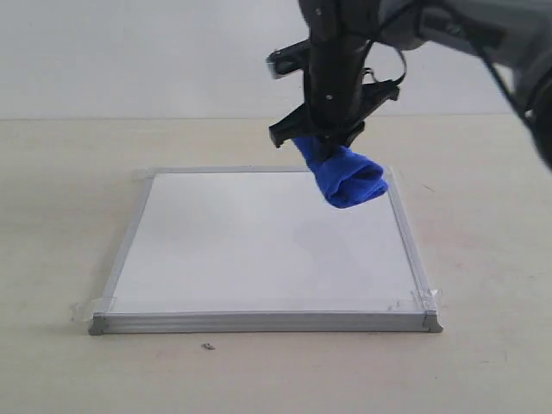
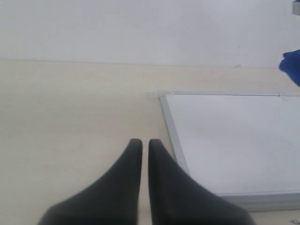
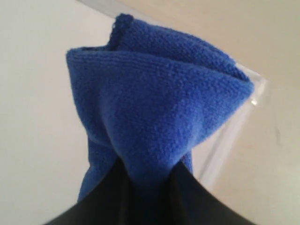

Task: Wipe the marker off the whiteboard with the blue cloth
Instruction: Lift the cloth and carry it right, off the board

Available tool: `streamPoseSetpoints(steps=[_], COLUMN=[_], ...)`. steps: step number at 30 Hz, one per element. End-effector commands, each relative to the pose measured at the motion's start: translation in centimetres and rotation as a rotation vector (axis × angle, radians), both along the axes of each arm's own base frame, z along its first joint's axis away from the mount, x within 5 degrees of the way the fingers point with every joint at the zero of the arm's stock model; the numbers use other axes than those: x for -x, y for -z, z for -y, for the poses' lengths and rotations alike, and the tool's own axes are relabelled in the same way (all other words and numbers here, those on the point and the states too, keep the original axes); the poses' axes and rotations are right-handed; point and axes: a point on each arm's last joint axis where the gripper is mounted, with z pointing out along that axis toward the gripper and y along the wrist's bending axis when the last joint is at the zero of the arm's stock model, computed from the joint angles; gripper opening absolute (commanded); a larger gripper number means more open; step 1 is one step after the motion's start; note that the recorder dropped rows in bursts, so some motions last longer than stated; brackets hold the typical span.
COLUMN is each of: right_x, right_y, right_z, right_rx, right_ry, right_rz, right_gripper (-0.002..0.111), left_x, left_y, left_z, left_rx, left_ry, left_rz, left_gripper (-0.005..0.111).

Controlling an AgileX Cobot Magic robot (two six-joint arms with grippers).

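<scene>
The whiteboard (image 1: pixel 259 250) lies flat on the table, its white face bare; no red marker lines show in any view. My right gripper (image 1: pixel 326 142) hangs over the board's far right corner, shut on the blue cloth (image 1: pixel 345 177), which dangles bunched below the fingers, just above the board. In the right wrist view the blue cloth (image 3: pixel 154 108) fills the middle, pinched between the dark fingers, with the board's frame corner (image 3: pixel 243 108) behind it. My left gripper (image 2: pixel 141 143) is shut and empty, over bare table beside the whiteboard (image 2: pixel 234 140); a bit of the blue cloth (image 2: pixel 293 65) shows at the edge.
The beige table (image 1: pixel 60 190) surrounds the board, with a pale wall behind. Clear tape (image 1: pixel 90 308) holds the board's near corners. A small dark speck (image 1: pixel 209 347) lies in front of the board's near edge.
</scene>
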Motion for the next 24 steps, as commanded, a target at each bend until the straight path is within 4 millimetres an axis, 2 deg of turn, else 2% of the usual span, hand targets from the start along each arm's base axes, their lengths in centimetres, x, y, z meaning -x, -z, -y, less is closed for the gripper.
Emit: streamPoseSetpoints(steps=[1, 7, 10, 12, 16, 19, 24], right_x=[2.4, 6.8, 8.7, 9.3, 9.2, 8.6, 8.2], right_y=[-1.5, -0.8, 0.6, 2.1, 4.8, 6.2, 8.2], right_z=[5.3, 11.1, 12.8, 13.7, 15.0, 14.9, 14.8], right_rx=[0.053, -0.013, -0.102, -0.153, -0.191, -0.183, -0.201], right_ry=[0.116, 0.301, 0.368, 0.405, 0.415, 0.311, 0.339], right_rz=[-0.04, -0.045, -0.045, -0.044, -0.049, -0.069, -0.091], right_gripper=[0.0, 0.0, 0.0, 0.0, 0.0, 0.0, 0.0], left_x=[0.0, 0.0, 0.0, 0.0, 0.0, 0.0, 0.0], left_y=[0.0, 0.0, 0.0, 0.0, 0.0, 0.0, 0.0], left_z=[0.0, 0.0, 0.0, 0.0, 0.0, 0.0, 0.0], left_rx=[-0.002, -0.002, -0.002, -0.002, -0.002, -0.002, -0.002], left_ry=[-0.003, -0.003, -0.003, -0.003, -0.003, -0.003, -0.003], left_rz=[0.008, 0.008, 0.008, 0.008, 0.008, 0.008, 0.008], left_gripper=[0.005, 0.005, 0.005, 0.005, 0.005, 0.005, 0.005])
